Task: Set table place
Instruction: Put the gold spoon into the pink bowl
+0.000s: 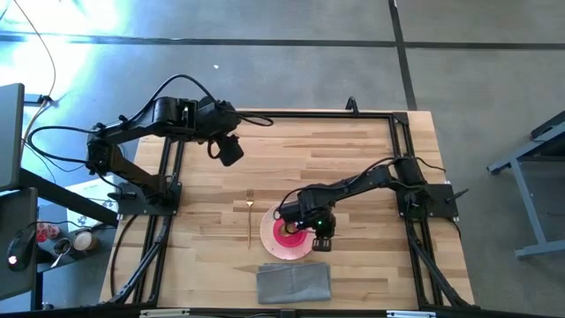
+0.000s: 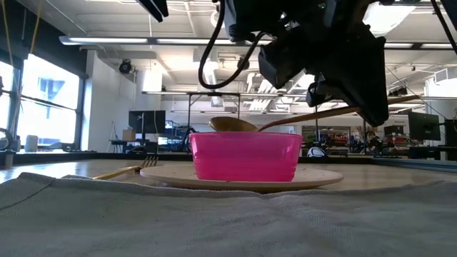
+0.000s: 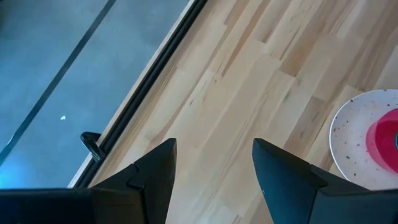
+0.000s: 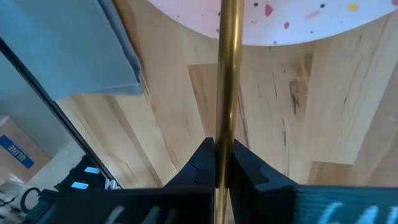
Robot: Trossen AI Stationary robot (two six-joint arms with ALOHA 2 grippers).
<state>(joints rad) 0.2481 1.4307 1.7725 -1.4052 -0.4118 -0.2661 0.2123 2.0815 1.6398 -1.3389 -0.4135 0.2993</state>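
The off-white speckled plate (image 1: 270, 248) lies on the table near its front edge, with the pink bowl (image 2: 245, 155) standing on it. The gold fork (image 1: 250, 213) lies flat on the wood left of the plate. My right gripper (image 1: 320, 239) is at the plate's right edge, shut on the gold spoon (image 2: 285, 121). The spoon's bowl end (image 2: 231, 123) is over the pink bowl's rim. My left gripper (image 1: 228, 148) hangs open and empty over the far left part of the table. My right gripper pinches the spoon's thin handle (image 4: 222, 134) between its two fingers (image 4: 200, 163), which come slanting down toward the table's right. The handle runs on between the fingers toward the wrist. The spoon slants down from the gripper to the pink bowl; whether it touches the rim, I cannot tell.
A grey folded cloth (image 1: 294, 283) lies at the front edge, just near of the plate. The black rail frame (image 1: 318, 116) runs around the tabletop. Bare wood lies between my left gripper and the plate (image 3: 352, 140).
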